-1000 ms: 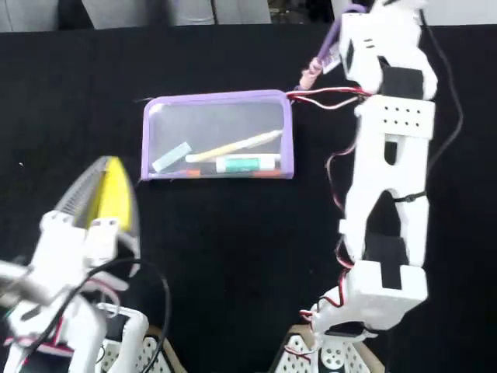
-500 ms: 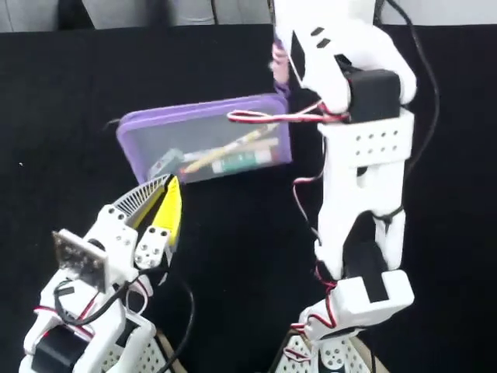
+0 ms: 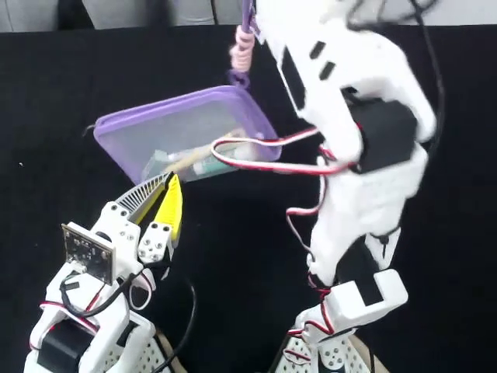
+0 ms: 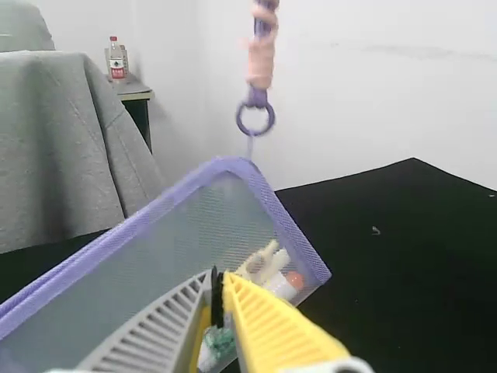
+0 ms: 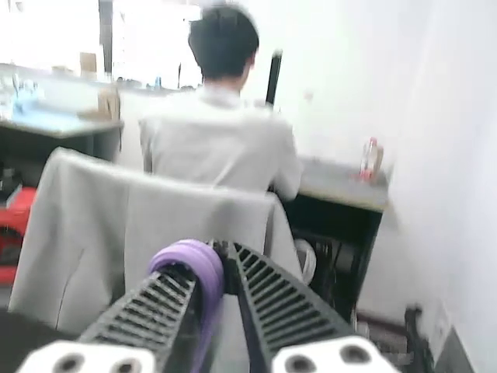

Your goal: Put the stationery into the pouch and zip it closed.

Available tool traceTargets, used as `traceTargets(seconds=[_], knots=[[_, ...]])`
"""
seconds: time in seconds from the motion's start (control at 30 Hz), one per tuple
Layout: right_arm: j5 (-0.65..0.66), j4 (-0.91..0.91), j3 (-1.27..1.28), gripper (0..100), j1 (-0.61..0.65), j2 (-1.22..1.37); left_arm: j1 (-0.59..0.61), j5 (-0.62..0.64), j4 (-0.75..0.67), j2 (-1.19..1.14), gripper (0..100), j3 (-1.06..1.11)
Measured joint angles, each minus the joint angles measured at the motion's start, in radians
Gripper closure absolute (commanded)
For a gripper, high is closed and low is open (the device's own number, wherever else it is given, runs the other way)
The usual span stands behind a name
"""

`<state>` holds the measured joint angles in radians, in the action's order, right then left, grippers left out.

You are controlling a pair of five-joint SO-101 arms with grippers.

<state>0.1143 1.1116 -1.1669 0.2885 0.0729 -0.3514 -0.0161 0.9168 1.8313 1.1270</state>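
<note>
1. In the high view you are seeing the pouch [image 3: 178,128] tilting over the black table [image 3: 54,85]. Its corner beside the right arm is raised by the strap [image 3: 242,54], and its lower long edge is facing the left gripper [image 3: 170,181].
2. The right wrist view is giving you what the high view is cutting off: the right gripper [image 5: 219,260] is clamping its two ribbed fingers on the purple end of the strap [image 5: 190,268].
3. The left wrist view is showing you the left gripper [image 4: 216,277] from behind. Its grey and yellow fingers are pressing together with only a thin dark slit between them, right in front of the pouch [image 4: 140,272].
4. That same view is also letting you look through the pouch's mesh wall at the stationery [image 4: 268,264] sliding into the low corner. Above the raised corner, the strap's ring [image 4: 255,119] is hanging under its pink coil [image 4: 261,58].
5. The right arm is standing tall and leaning over the far side of the table. The left arm is crouching low at the near corner and pointing up at the pouch.
6. You cannot tell whether the left fingertips are touching the pouch or whether the zip is closed. In the high view a red and white cable [image 3: 256,165] is crossing the stationery [image 3: 190,161].
</note>
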Motion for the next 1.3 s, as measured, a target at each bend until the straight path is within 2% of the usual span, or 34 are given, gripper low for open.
traceTargets(seconds=[0.3,0.67,1.07,1.2,1.3], knots=[[0.000,0.002,-0.282,98.7,0.005,-0.005,0.000,0.000,0.000,0.000,97,0.000],[0.002,0.028,-0.345,98.7,0.160,-0.006,0.029,0.000,0.000,0.000,97,0.000],[0.002,0.003,-0.044,98.7,0.173,-0.023,0.120,0.000,-0.034,0.000,97,0.000],[0.002,-0.031,0.057,98.7,0.173,-0.023,0.184,0.000,-0.034,0.000,97,-0.031],[0.002,-0.063,0.141,98.8,0.178,-0.023,0.279,0.000,-0.006,0.000,97,-0.103]])
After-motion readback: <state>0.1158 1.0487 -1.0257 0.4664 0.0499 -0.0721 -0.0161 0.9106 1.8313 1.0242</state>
